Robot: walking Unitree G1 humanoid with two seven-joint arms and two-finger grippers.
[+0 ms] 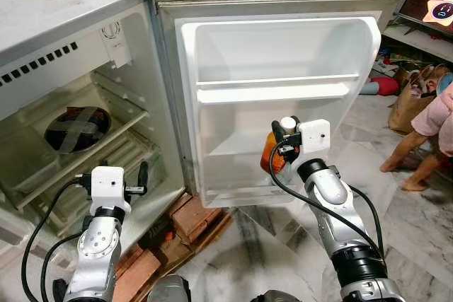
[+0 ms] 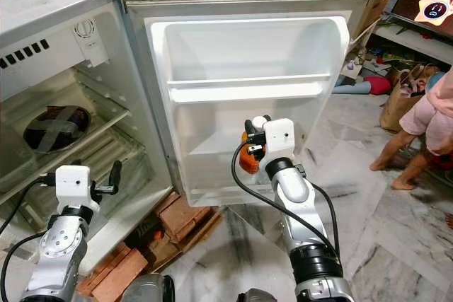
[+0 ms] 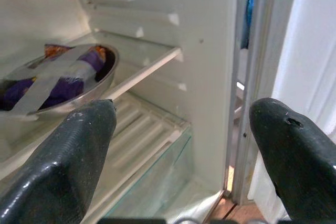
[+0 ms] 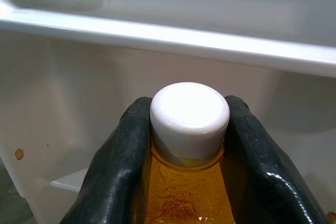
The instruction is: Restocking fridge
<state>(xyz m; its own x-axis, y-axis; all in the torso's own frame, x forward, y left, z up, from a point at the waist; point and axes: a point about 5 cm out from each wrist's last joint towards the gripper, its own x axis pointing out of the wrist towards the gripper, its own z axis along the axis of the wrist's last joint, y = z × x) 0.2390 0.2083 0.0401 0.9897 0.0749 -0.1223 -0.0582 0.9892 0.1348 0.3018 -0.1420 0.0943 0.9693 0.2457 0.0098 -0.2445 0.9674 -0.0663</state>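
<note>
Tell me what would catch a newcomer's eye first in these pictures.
First, the right gripper shut on an orange bottle with a white cap, held at the lower part of the open fridge door, whose shelves are bare. Next, the metal bowl of purple packets crossed with tape on a shelf inside the fridge, with the open left gripper before it. A person's legs stand on the marble floor at the right.
</note>
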